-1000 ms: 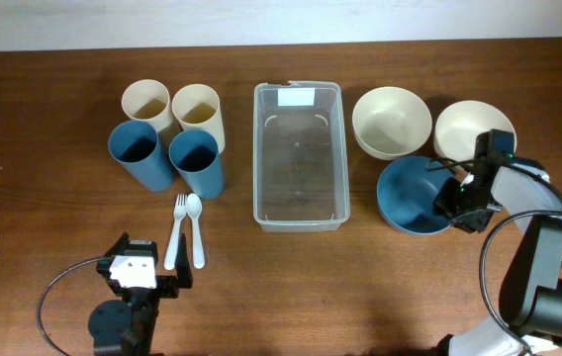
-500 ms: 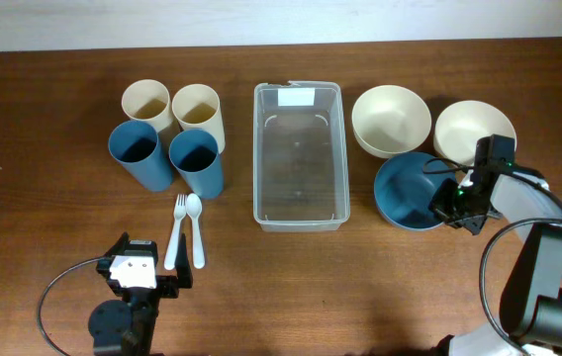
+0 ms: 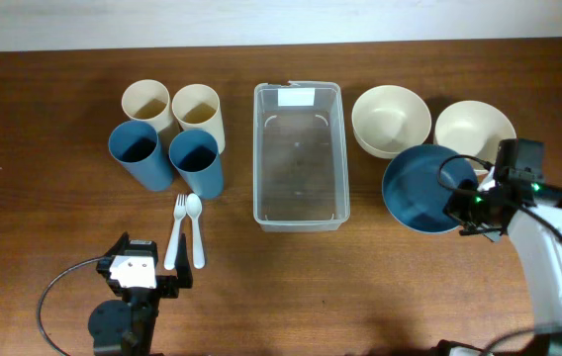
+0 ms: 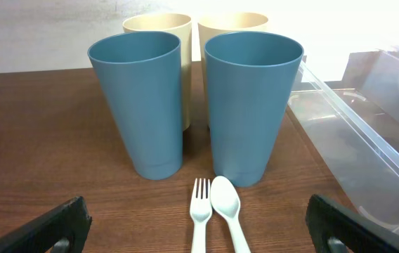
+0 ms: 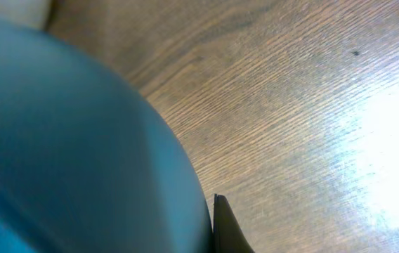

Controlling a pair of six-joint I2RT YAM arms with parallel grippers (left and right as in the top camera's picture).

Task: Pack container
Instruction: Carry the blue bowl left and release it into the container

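Our right gripper [image 3: 466, 203], jaws pinching the blue bowl [image 3: 420, 188] by its rim, has tipped it up off the wood near the right edge, so packing looks underway. The container [image 3: 258, 158] sits empty mid-worktop toward the far edge. Two cream bowls [image 3: 391, 121] crowd the lift, while our left gripper [image 4: 198, 230] waits spread wide at the near edge.

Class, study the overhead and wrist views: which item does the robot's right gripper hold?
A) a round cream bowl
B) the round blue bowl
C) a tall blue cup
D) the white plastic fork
B: the right gripper clamps the rim of the blue round bowl, whose blue wall fills the right wrist view.
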